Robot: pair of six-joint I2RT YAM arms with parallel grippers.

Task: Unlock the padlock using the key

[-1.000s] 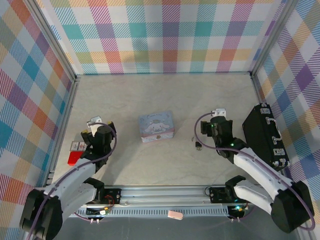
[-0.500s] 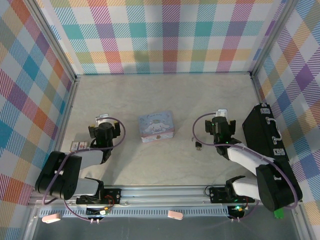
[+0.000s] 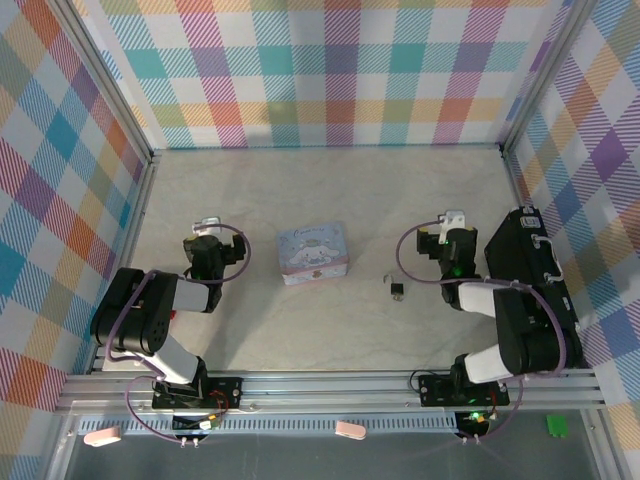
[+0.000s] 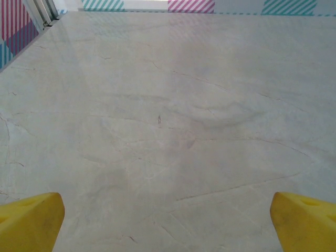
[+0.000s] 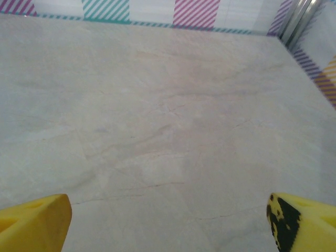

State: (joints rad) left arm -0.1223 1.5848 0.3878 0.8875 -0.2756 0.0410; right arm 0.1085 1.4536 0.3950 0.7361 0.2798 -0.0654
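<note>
The small dark padlock [image 3: 398, 291] lies on the pale table to the right of the middle. A thin bit of metal [image 3: 386, 277] just off its upper left may be the key, too small to be sure. My right gripper [image 3: 452, 228] is about a hand's width up and to the right of the padlock, with its arm folded back. In the right wrist view my right gripper [image 5: 170, 223] is open, its yellow fingertips [image 5: 37, 220] wide apart over bare table. My left gripper [image 3: 207, 235] sits far left and is open too, its yellow fingertips [image 4: 31, 220] spread over bare table.
A pale blue cartoon-printed tin [image 3: 313, 252] stands between the two grippers. A black case [image 3: 530, 275] lies along the right wall, close to the right arm. Checked walls close in the table on three sides.
Both arms have folded back toward their bases. The right gripper has drifted right, away from the padlock, and opened slightly. The left gripper has shifted a little up and to the right.
</note>
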